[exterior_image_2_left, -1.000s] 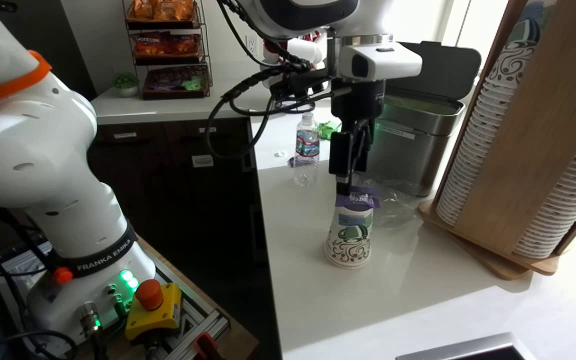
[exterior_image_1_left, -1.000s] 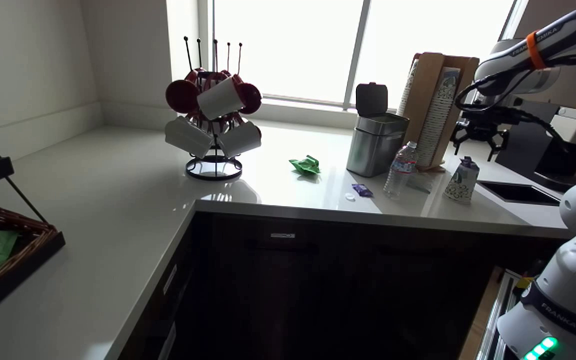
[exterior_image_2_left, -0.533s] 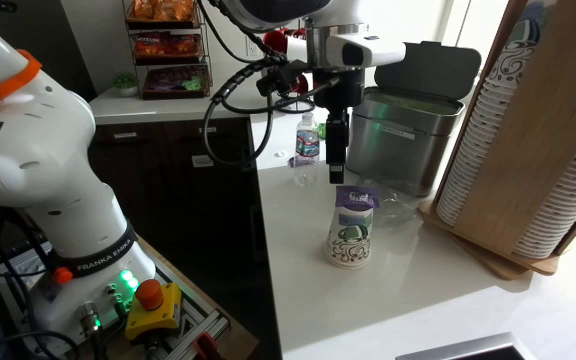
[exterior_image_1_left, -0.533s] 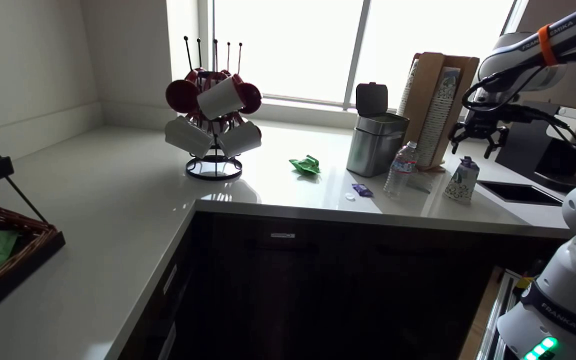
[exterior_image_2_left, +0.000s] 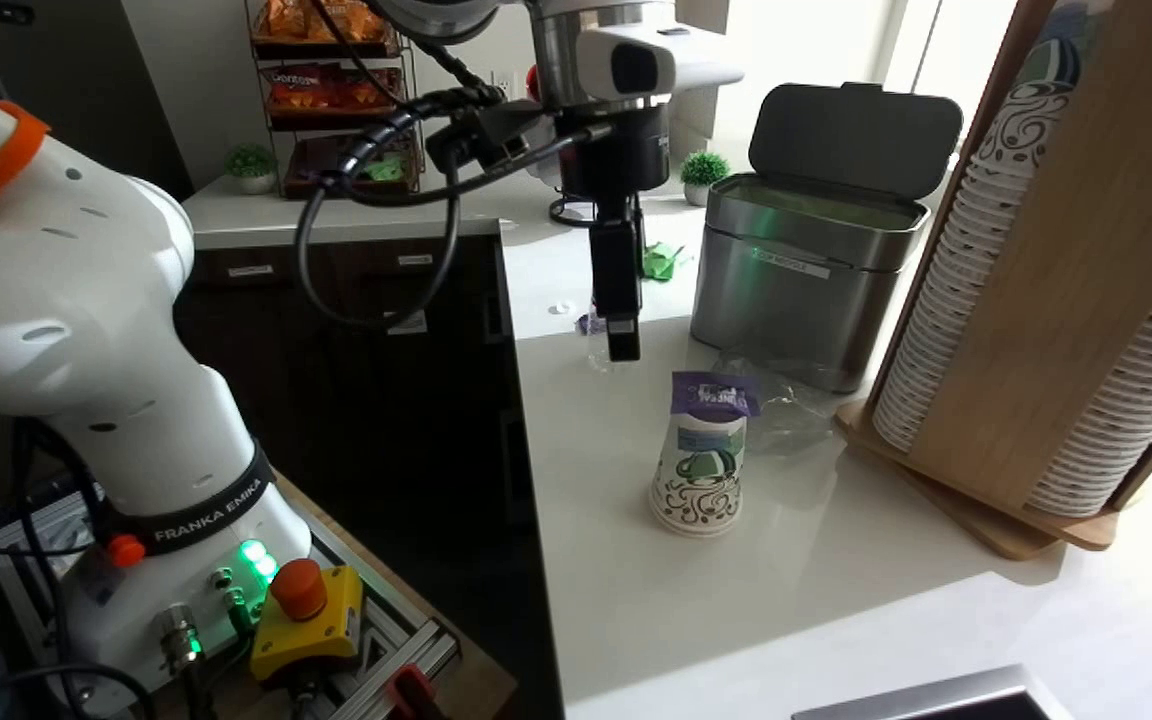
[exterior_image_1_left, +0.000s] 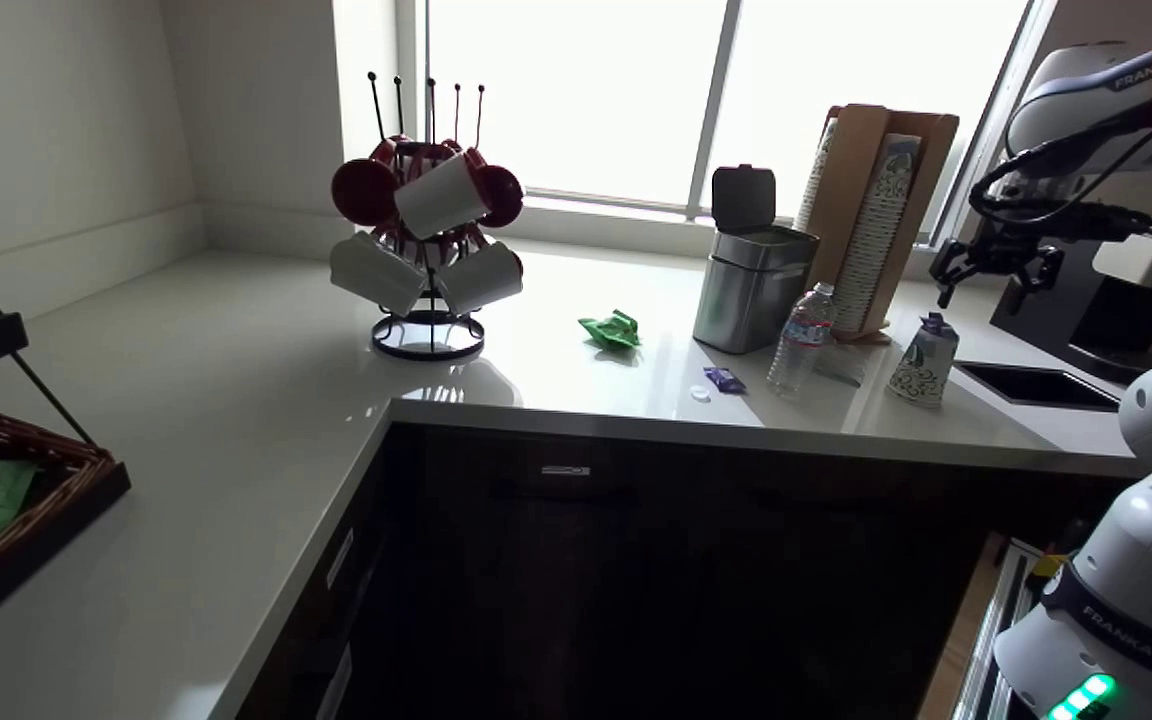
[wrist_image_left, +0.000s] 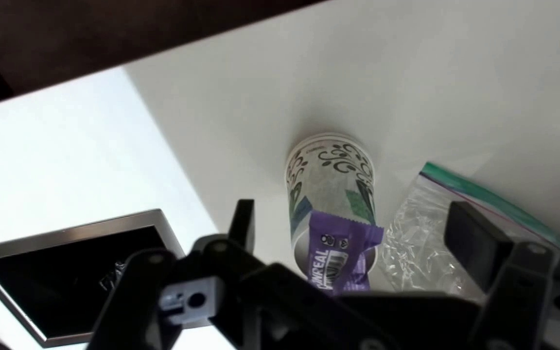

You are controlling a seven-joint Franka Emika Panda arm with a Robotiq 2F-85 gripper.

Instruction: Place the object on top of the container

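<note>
The container is a white paper cup with green and dark print. It stands upside down on the counter in both exterior views (exterior_image_1_left: 919, 376) (exterior_image_2_left: 698, 488) and in the wrist view (wrist_image_left: 331, 167). The object, a purple snack wrapper, lies across the cup's raised base in both exterior views (exterior_image_1_left: 934, 324) (exterior_image_2_left: 714, 394) and in the wrist view (wrist_image_left: 336, 248). My gripper is open and empty above the cup and apart from it, in both exterior views (exterior_image_1_left: 981, 290) (exterior_image_2_left: 624, 345). In the wrist view its fingers (wrist_image_left: 355, 218) are wide apart, either side of the wrapper.
A clear zip bag (wrist_image_left: 435, 228) lies beside the cup. A water bottle (exterior_image_1_left: 802, 345), a metal bin with a raised lid (exterior_image_2_left: 806, 290) and a wooden cup holder (exterior_image_2_left: 1076, 330) stand nearby. A metal-rimmed opening (wrist_image_left: 71, 238) is in the counter. Green (exterior_image_1_left: 614, 330) and purple (exterior_image_1_left: 724, 380) packets lie further off.
My gripper has moved away from the wrapper, sideways and a little up, and tilted slightly. It stays open. The cup and the wrapper have not moved.
</note>
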